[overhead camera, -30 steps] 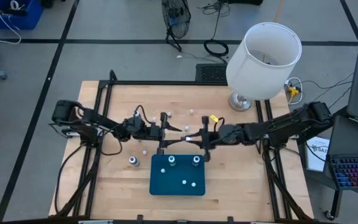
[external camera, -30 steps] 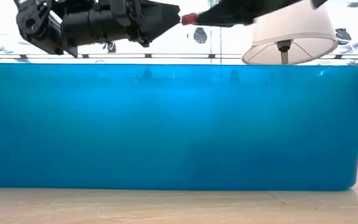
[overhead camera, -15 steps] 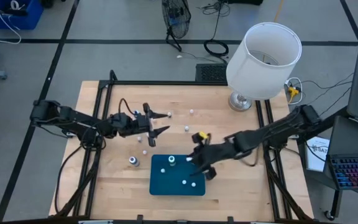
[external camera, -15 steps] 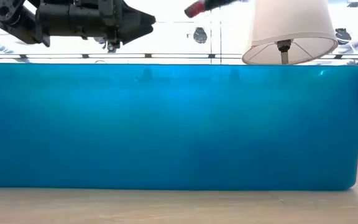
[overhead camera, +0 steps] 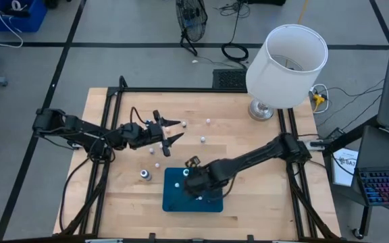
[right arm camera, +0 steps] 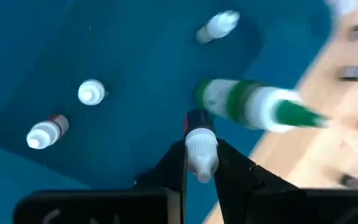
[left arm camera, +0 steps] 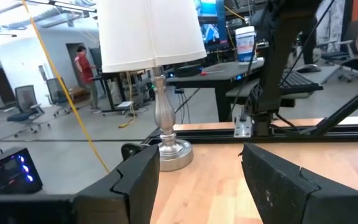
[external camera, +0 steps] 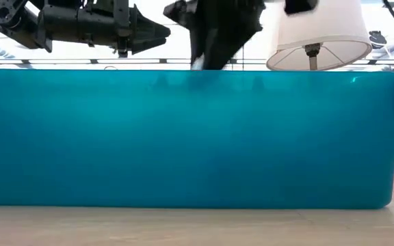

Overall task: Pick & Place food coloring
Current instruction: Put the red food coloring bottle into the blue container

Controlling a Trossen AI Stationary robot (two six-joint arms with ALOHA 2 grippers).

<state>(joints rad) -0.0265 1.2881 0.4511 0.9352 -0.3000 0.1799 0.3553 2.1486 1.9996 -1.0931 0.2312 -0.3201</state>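
Note:
The food coloring bottles are tiny. Several whitish ones lie scattered on the wooden table point(overhead camera: 202, 140), and a grey one point(overhead camera: 144, 175) stands left of the dark-blue tray point(overhead camera: 174, 202). Several bottles rest on the tray, among them a green one point(right arm camera: 253, 102) standing upright. My right gripper point(right arm camera: 202, 165) is over the tray, tipped downward and shut on a red bottle with a white cap point(right arm camera: 201, 146). My left gripper point(overhead camera: 174, 131) hovers level above the table's middle left, open and with nothing between its fingers point(left arm camera: 135, 180). My right gripper pinches the small red bottle at its white cap end point(right arm camera: 202, 155) between its two fingertips. The fingers slant down from the table's right side. The red body point(right arm camera: 191, 119) sticks out past the fingertips toward the tray; whether it touches the tray I cannot tell.
A large white lamp point(overhead camera: 286, 64) stands at the table's far right corner on a metal base point(overhead camera: 262, 108). In the low view the tray's blue wall point(external camera: 183, 137) fills the foreground. Black frame rails point(overhead camera: 107, 135) run along both sides of the table.
My right gripper has swung from the table's middle toward the near edge and leftward, out over the tray, tipping from level to steeply downward with the red bottle still held. My left gripper has drawn back toward the table's left edge and turned, then stayed still.

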